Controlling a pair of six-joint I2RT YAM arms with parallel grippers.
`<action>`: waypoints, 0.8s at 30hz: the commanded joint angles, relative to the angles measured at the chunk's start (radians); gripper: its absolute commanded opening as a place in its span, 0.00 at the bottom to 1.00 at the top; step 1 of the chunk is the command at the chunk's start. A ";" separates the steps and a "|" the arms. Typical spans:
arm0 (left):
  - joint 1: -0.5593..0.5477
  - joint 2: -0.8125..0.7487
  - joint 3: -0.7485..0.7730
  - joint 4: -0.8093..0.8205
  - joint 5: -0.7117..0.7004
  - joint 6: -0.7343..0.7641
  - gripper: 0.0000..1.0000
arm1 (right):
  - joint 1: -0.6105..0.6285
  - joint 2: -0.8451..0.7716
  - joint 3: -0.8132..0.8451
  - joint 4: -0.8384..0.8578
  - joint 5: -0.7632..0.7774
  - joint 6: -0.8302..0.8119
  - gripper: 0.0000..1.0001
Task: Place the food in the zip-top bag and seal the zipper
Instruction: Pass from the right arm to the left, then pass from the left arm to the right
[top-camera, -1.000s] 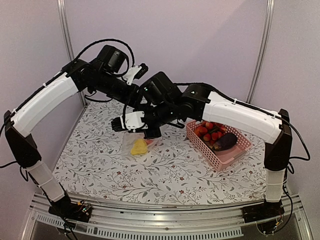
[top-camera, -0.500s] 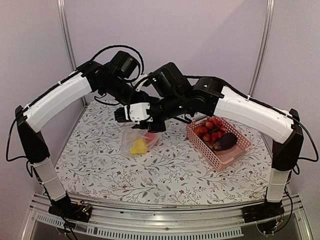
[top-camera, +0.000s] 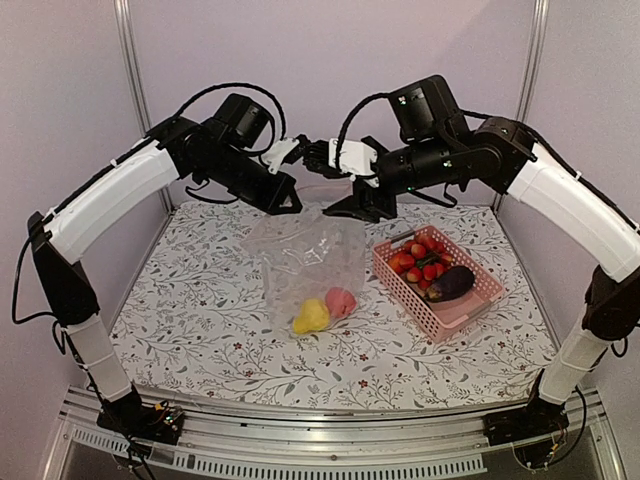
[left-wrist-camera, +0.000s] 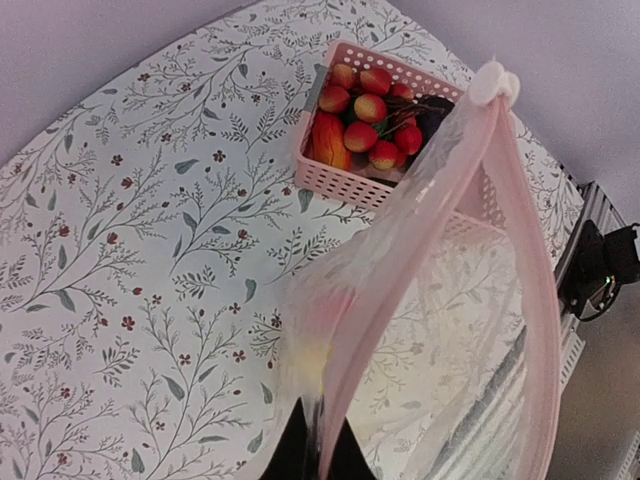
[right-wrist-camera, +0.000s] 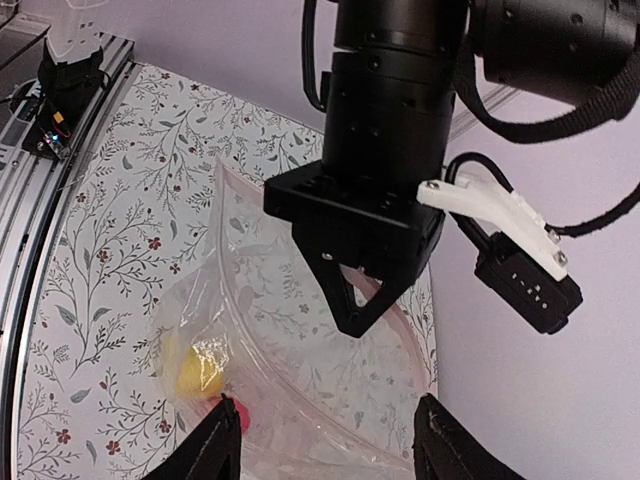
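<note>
The clear zip-top bag (top-camera: 310, 255) hangs over the middle of the table with its bottom low. A yellow pepper (top-camera: 310, 316) and a red piece of food (top-camera: 341, 302) lie in its bottom. My left gripper (top-camera: 288, 198) is shut on the bag's top edge; in its wrist view the fingertips (left-wrist-camera: 300, 455) pinch the pinkish zipper (left-wrist-camera: 440, 200). My right gripper (top-camera: 353, 207) stands open just right of the mouth, holding nothing. From the right wrist, the gripper (right-wrist-camera: 330, 450) straddles the open mouth of the bag (right-wrist-camera: 300, 330) above the pepper (right-wrist-camera: 197, 368).
A pink slatted basket (top-camera: 470, 305) sits at the right of the table. It holds several small red and orange fruits (top-camera: 418, 262) and a dark eggplant (top-camera: 452, 282). The floral tablecloth (top-camera: 190, 310) lies under everything, and a metal rail (top-camera: 330, 415) runs along the near edge.
The left gripper has shut on the bag's edge and now holds it off the table. The right gripper has opened, let go and drawn back up to the right.
</note>
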 joint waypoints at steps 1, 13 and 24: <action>0.012 -0.037 -0.010 0.032 0.066 0.022 0.04 | -0.001 0.002 -0.073 -0.015 0.028 -0.047 0.65; 0.010 -0.073 -0.059 0.047 0.122 0.030 0.07 | -0.001 0.073 -0.089 0.016 0.021 -0.130 0.59; 0.011 -0.043 -0.066 0.004 0.085 0.043 0.13 | 0.000 0.087 -0.104 -0.007 -0.007 -0.158 0.26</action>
